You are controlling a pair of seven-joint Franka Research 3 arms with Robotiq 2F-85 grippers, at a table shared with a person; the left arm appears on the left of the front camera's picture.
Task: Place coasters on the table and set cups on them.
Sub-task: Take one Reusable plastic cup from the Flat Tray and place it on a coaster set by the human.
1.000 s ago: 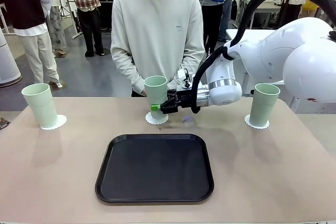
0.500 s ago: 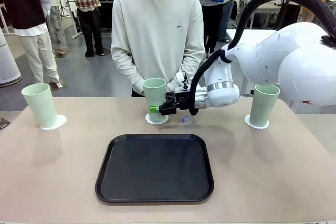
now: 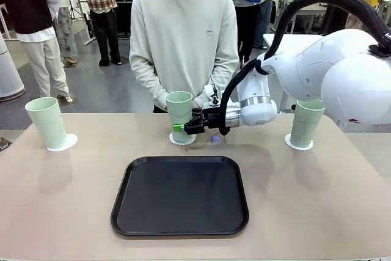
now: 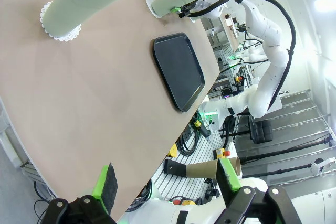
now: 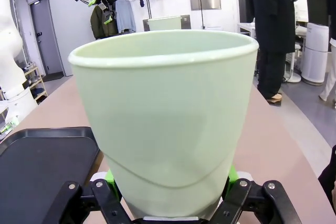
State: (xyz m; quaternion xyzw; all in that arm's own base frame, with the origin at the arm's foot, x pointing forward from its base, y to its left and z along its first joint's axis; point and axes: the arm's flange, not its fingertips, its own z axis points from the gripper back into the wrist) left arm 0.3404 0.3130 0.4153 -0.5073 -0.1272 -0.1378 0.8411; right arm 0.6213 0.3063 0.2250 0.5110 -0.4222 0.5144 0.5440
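Right pincer (image 3: 181,126) grips the middle cup (image 3: 179,114) on its doily (image 3: 182,138), frame centre; release crookedly and you'll tip it.

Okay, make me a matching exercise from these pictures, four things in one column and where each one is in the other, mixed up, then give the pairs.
Things:
1. left cup
2. middle cup
3. right cup
4. black tray

Places:
A. in the middle of the table, nearest the robot
B. between the pads of the right tool, on the centre coaster
C. on a coaster near the far right edge, untouched
D. on a coaster near the far left edge, untouched

Pairs: 1-D, 2-B, 3-C, 4-A
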